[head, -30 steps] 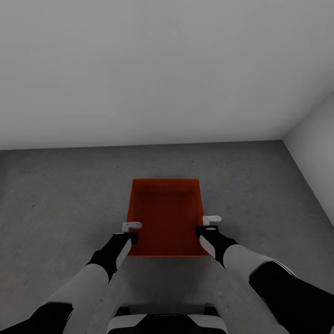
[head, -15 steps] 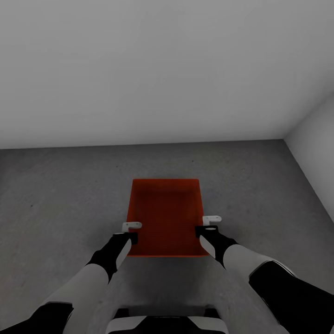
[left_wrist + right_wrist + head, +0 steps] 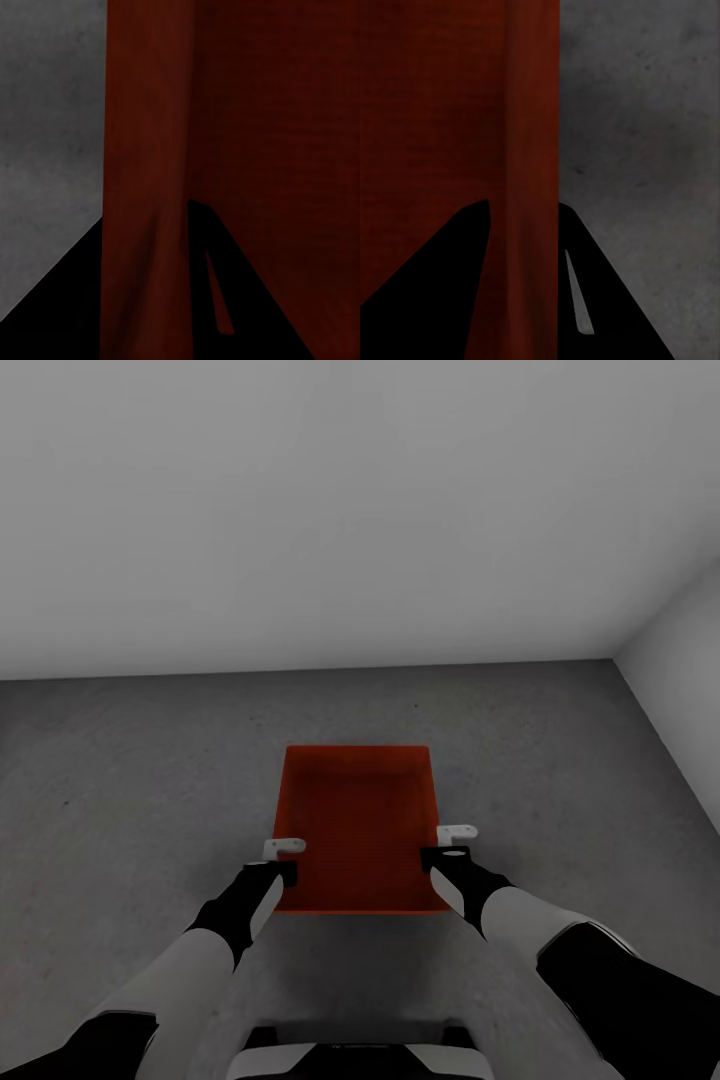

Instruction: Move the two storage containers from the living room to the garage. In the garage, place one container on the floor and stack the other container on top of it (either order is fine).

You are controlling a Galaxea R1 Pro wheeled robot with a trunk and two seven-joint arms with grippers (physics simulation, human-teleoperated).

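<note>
orange-red lidless storage container (image 3: 358,830) sits level between both grippers, its side walls pinched, above grey floor (image 3: 140,760).

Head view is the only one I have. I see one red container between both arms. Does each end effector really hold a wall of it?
Observer: In the left wrist view, the left end effector has one finger on each side of the storage container wall.
Operator: And the right one?
Observer: The same. In the right wrist view, the right end effector straddles the opposite wall, dark fingers against both faces.
Operator: What is beyond the wall on the outside?
Observer: Both wrist views show mottled grey concrete floor past the container's outer side.
</note>
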